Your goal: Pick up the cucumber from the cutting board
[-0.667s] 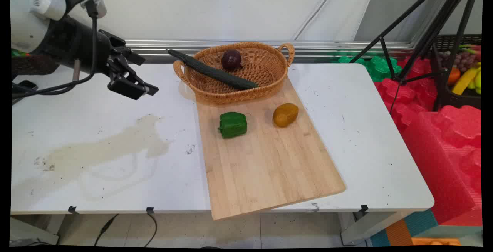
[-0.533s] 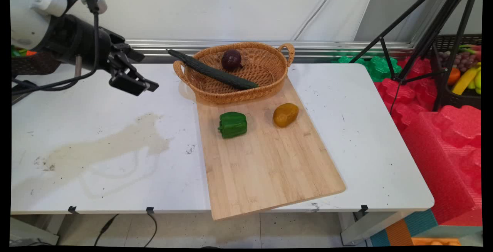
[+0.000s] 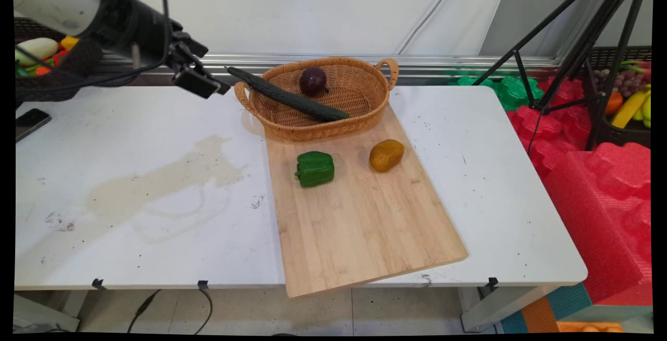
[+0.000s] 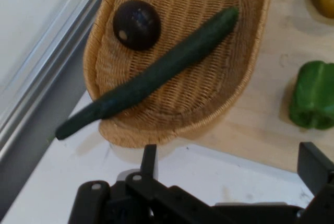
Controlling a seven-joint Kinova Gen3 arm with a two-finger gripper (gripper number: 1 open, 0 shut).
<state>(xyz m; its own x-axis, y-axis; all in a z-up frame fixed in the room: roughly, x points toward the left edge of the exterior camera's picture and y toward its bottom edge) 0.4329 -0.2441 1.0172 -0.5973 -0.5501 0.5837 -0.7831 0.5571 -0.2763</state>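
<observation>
- Nearest, a green pepper (image 3: 315, 169) and a potato (image 3: 386, 155) lie apart on the cutting board (image 3: 365, 236).
- Beyond, at 9 o'clock of the basket (image 3: 365, 114), the gripper (image 3: 200, 81) hangs empty, fingers spread.
- Farthest, the cucumber (image 3: 286, 98) crosses the basket, its tip over the rim near the gripper; the red onion (image 3: 313, 81) sits at 12.

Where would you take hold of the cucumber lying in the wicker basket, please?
Probably near the middle of the cucumber, inside the wicker basket's rim, from above, fingers across its width. One end juts free over the table, nearest the open claw, while the red onion leaves room for the fingers at the middle.
</observation>
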